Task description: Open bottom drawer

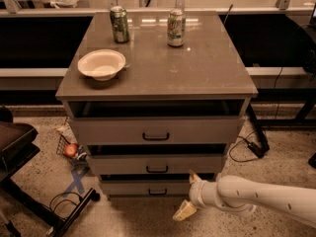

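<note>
— What is on the far left?
— A dark chair (15, 139) stands on the floor. Beside it, a small wire basket (63, 143) lies by the cabinet, with an orange ball (71, 149) in it. A blue cross (76, 180) is on the floor just below.
— And on the counter (197, 73)?
— A white bowl (101, 64) sits near the left edge. Behind it stands a green can (119, 24). A second can (176, 27) stands to its right, apart from it.
— Where is the bottom drawer (143, 187)?
— It is the lowest of three grey drawers, right under the middle drawer (123, 165) and close to the floor. It has a small black handle (157, 192). There is a dark gap above its front.
— Where is the gripper (189, 194)?
— Low down, at the right end of the bottom drawer, away from the handle. The jaws are spread wide and hold nothing. One finger (194, 177) points up by the drawer's corner; I cannot tell if it touches. The other points down at the floor.
— And on the right?
— The white arm (266, 199) runs to the right edge. A black cable (249, 149) lies on the floor behind it.
</note>
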`<state>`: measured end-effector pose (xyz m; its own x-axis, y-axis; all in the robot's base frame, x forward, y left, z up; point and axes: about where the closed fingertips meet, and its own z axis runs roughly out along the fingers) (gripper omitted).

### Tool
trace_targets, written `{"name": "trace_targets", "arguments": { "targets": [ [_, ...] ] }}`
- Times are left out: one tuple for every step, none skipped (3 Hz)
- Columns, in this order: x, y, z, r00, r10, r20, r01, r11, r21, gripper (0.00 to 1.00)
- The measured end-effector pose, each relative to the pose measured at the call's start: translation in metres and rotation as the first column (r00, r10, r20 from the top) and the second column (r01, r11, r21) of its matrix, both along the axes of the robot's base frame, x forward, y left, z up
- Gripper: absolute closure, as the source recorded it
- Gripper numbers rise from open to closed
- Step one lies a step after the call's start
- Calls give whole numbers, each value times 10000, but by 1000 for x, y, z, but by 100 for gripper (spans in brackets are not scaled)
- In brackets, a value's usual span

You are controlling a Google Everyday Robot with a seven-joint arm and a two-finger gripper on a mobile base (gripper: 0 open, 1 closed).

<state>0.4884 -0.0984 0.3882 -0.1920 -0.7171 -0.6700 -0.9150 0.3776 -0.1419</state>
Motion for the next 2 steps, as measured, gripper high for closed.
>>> {"name": "trace_targets", "arguments": {
  "targets": [
    [2, 4, -10, 9999, 24, -158, -25, 10000, -57, 0],
    [7, 8, -46, 9975, 262, -651, -266, 9996, -60, 0]
  ]
}}
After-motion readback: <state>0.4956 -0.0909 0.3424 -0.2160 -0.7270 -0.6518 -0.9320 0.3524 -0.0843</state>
